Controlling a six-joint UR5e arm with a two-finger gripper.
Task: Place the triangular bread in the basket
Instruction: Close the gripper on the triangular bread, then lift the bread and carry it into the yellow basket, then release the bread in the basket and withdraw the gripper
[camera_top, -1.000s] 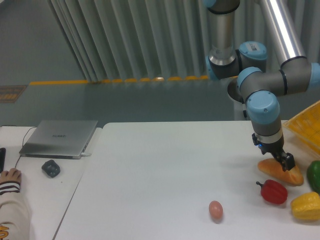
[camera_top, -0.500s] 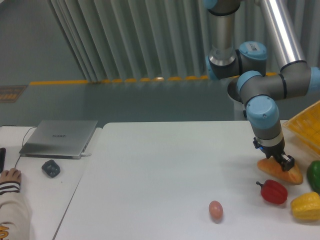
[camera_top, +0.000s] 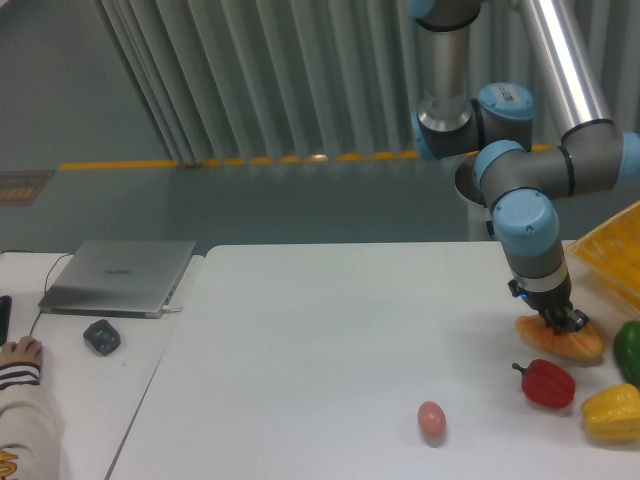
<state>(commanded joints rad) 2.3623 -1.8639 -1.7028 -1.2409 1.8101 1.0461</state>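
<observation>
The grasp step is in hand: the gripper (camera_top: 562, 322) is pressed down onto the top of the triangular bread (camera_top: 561, 339), which lies on the white bench (camera_top: 330, 350) near its right edge, just behind the red pepper (camera_top: 547, 384) and beside the green pepper (camera_top: 630, 350). The fingertips are seen sunk against the pastry's upper ridge, but whether they are clamped on it or only set around it cannot be told from this view. The bread is judged not yet lifted, since its underside rests flat on the bench. The basket (camera_top: 610, 252) is glimpsed at the far right, cut off by the frame edge, behind and above the bread. For the next move, a firm closure on the soft pastry is called for, then a straight lift clear of the red pepper and the yellow pepper (camera_top: 612, 411), followed by a short carry rightward and back over the basket rim.
</observation>
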